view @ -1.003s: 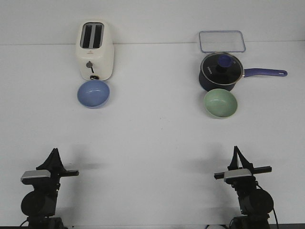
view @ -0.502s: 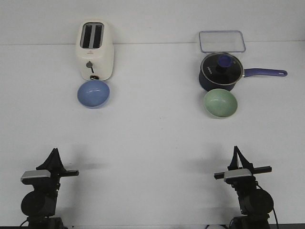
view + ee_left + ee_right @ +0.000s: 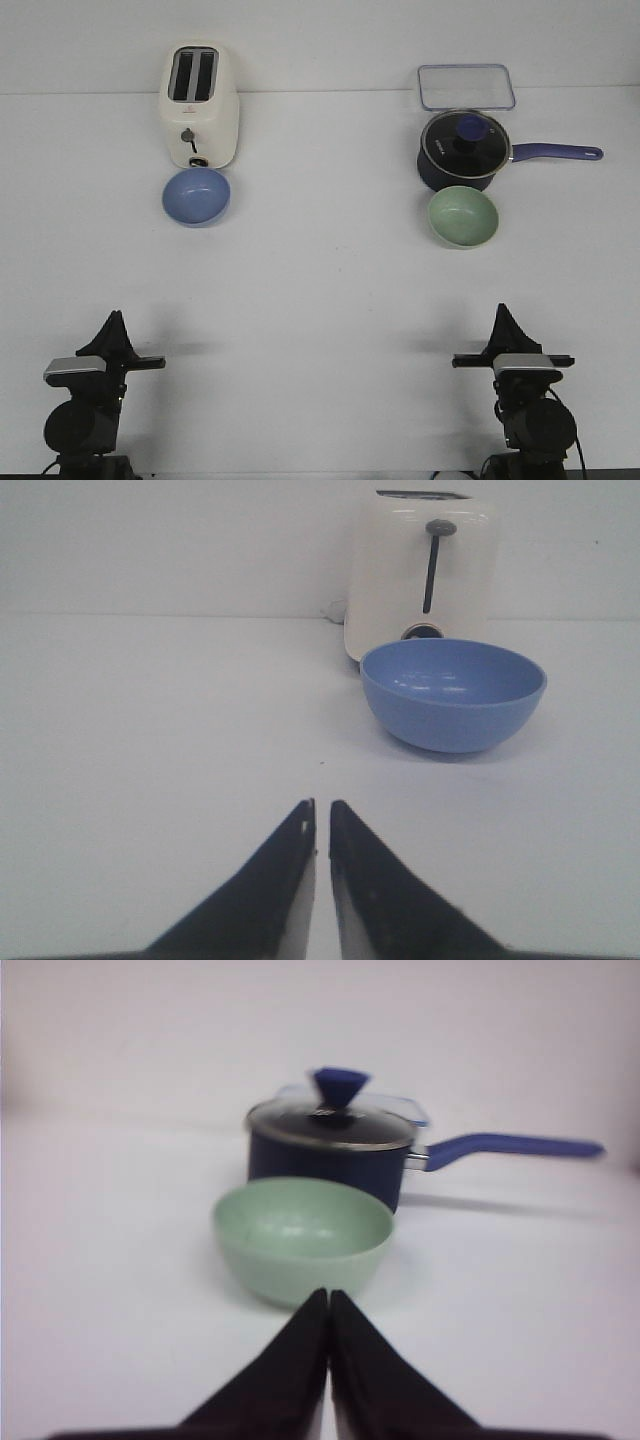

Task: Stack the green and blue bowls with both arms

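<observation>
The blue bowl (image 3: 196,195) sits upright on the white table just in front of the toaster, far ahead of my left gripper (image 3: 114,318); it also shows in the left wrist view (image 3: 452,693). The green bowl (image 3: 463,216) sits upright just in front of the saucepan, far ahead of my right gripper (image 3: 500,312); it also shows in the right wrist view (image 3: 302,1237). My left gripper (image 3: 321,806) is shut and empty, with a hairline gap between its tips. My right gripper (image 3: 329,1295) is shut and empty. Both grippers are low near the table's front edge.
A cream toaster (image 3: 199,105) stands at the back left. A dark navy saucepan with a glass lid (image 3: 463,149) stands at the back right, its handle (image 3: 557,152) pointing right. A clear rectangular lid (image 3: 465,86) lies behind it.
My right arm has turned slightly: its gripper and grey plate have shifted a little right and now sit square to the front. The left arm and both bowls have not moved.
</observation>
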